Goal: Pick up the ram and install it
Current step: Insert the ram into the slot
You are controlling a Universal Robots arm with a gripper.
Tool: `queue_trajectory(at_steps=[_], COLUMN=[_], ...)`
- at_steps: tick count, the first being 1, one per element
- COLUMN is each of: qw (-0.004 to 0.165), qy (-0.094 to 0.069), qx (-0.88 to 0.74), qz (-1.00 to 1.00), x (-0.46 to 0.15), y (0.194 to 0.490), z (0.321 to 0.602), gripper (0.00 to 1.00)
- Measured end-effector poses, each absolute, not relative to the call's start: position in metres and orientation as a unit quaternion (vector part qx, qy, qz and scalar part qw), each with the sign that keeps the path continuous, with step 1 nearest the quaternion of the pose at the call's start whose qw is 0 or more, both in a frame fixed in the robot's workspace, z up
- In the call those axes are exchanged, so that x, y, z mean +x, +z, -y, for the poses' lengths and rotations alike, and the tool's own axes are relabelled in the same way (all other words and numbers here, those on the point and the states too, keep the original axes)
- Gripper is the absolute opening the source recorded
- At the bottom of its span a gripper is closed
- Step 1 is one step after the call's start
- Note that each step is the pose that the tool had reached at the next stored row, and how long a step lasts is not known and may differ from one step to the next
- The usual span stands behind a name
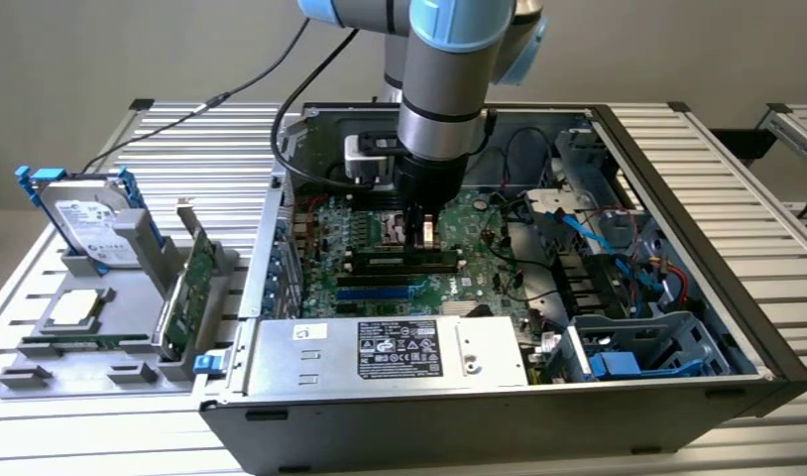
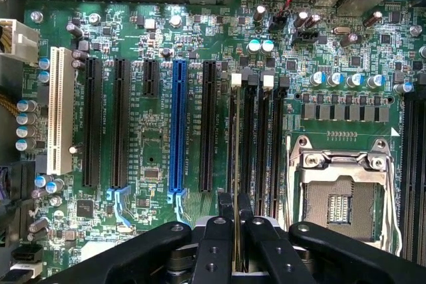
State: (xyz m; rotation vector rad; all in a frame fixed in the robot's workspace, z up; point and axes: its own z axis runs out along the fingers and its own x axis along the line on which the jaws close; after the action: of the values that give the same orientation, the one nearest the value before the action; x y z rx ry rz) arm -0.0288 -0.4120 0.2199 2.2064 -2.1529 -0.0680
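Observation:
In the wrist view the ram [image 2: 236,144] appears edge-on as a thin line running along the outermost of the black memory slots [image 2: 258,144], ending by a white latch [image 2: 235,79]. My gripper [image 2: 235,201] is shut on the ram, one black finger on each side. Whether the stick is seated in the slot or just above it, I cannot tell. In the exterior view my gripper [image 1: 425,236] reaches straight down into the open computer case [image 1: 681,248], low over the memory slots [image 1: 401,264] on the green motherboard [image 1: 364,223].
A CPU socket [image 2: 339,194] lies beside the slots, and long expansion slots [image 2: 178,124] on the other side. In the exterior view a power supply [image 1: 391,347] fills the case's near side and blue cables [image 1: 602,238] its right. Outside, a grey holder [image 1: 59,347] carries a hard drive [image 1: 93,223] and an expansion card [image 1: 192,288].

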Motion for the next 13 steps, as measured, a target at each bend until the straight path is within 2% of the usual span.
queue_trajectory(at_steps=[11,12,13], qw=[0.029,0.029,0.029], qy=[-0.022,-0.022,-0.022], qx=[0.715,0.715,0.715], qz=[0.698,0.698,0.698], x=[-0.0288,-0.0288,-0.0288], y=[0.2161,0.2160,0.2160], z=[0.4115,0.4115,0.4115], gripper=[0.14,0.15,0.21])
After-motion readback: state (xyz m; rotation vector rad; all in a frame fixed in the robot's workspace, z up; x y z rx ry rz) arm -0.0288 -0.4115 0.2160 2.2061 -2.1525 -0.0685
